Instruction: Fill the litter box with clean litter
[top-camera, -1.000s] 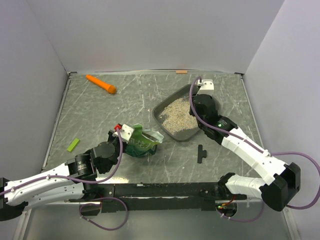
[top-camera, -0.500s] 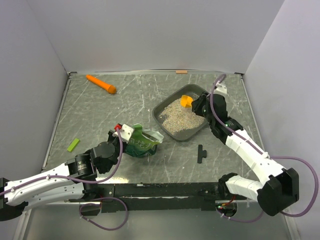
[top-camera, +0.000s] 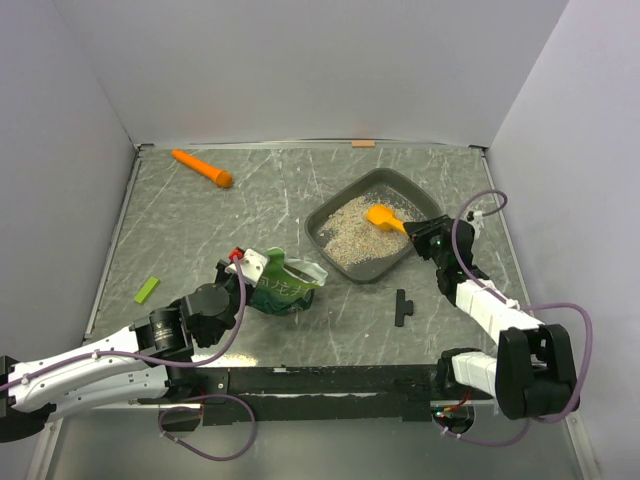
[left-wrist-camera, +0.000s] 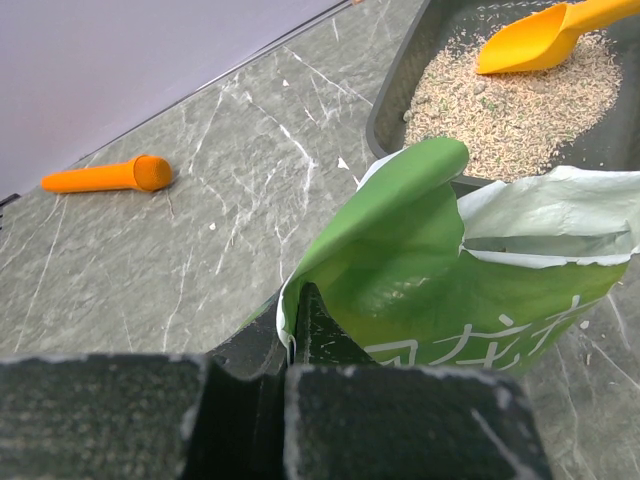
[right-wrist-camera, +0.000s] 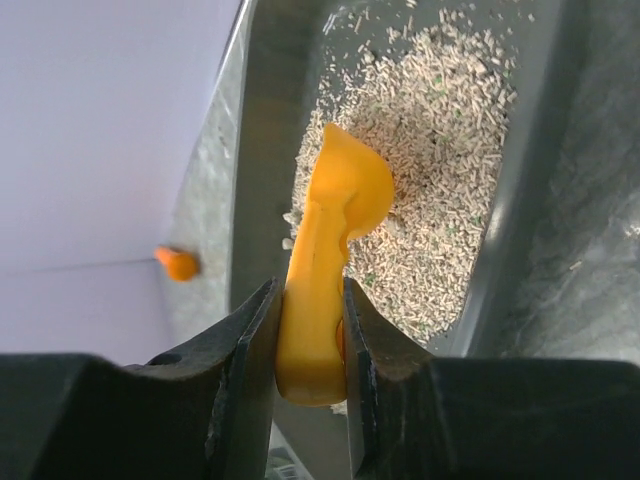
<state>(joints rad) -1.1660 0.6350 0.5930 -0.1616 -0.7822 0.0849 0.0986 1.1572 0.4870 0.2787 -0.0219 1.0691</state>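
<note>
The dark grey litter box (top-camera: 396, 179) sits at the back right, and pale clean litter (top-camera: 345, 232) covers most of its floor. My right gripper (top-camera: 421, 236) is at the box's right rim, shut on the handle of an orange scoop (top-camera: 383, 216) whose bowl rests on the litter. In the right wrist view my gripper (right-wrist-camera: 310, 300) pinches the scoop (right-wrist-camera: 335, 215) over the litter (right-wrist-camera: 440, 150). My left gripper (top-camera: 246, 270) is shut on the edge of the green bag (top-camera: 283, 289), which lies open toward the box. The left wrist view shows my gripper (left-wrist-camera: 290, 312), the bag (left-wrist-camera: 430, 270) and the litter (left-wrist-camera: 500, 105).
An orange carrot-shaped object (top-camera: 203, 168) lies at the back left. A small green strip (top-camera: 147, 290) lies at the left. A black T-shaped piece (top-camera: 402, 307) lies in front of the box. Grey walls close three sides.
The right arm has moved down at the box's right rim, and has lowered the orange scoop it holds onto the litter. The left arm and bag have not moved.
</note>
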